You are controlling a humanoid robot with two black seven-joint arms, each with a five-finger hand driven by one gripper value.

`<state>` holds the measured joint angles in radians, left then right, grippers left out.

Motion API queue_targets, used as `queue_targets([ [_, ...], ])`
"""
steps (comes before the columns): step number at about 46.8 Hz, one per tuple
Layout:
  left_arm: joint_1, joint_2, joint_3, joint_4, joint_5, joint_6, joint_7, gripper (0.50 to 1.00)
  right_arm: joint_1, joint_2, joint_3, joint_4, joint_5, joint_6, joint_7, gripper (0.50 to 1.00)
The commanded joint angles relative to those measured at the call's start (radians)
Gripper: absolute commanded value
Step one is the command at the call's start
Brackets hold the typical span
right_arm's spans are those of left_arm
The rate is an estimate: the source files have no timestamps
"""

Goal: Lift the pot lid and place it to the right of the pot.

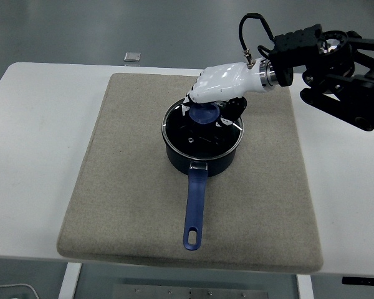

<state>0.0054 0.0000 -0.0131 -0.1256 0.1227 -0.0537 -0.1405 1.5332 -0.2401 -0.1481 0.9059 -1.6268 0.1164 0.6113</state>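
Glass pot lid (202, 132) sits on the pot (202, 149), rigid, smooth and likely breakable; its blue knob (204, 114), just beneath the right hand (221, 84) fingers clenched around it, is the safest hold

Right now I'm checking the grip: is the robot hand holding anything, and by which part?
The right robot hand is closed on the pot lid, gripping it by the blue knob on top.

One high head view looks forward and down over the white table (37, 156).
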Motion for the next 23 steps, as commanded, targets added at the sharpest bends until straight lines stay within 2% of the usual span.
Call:
queue_targets([
  [1, 0.001, 0.0, 0.001, 0.001, 0.0, 0.0, 0.001, 1.0, 0.01, -0.001, 0.001, -0.001, 0.001, -0.001, 0.0, 0.5],
  [23, 0.001, 0.0, 0.001, 0.001, 0.0, 0.0, 0.001, 1.0, 0.031, -0.001, 0.002, -0.001, 0.004, 0.0, 0.0, 0.5],
])
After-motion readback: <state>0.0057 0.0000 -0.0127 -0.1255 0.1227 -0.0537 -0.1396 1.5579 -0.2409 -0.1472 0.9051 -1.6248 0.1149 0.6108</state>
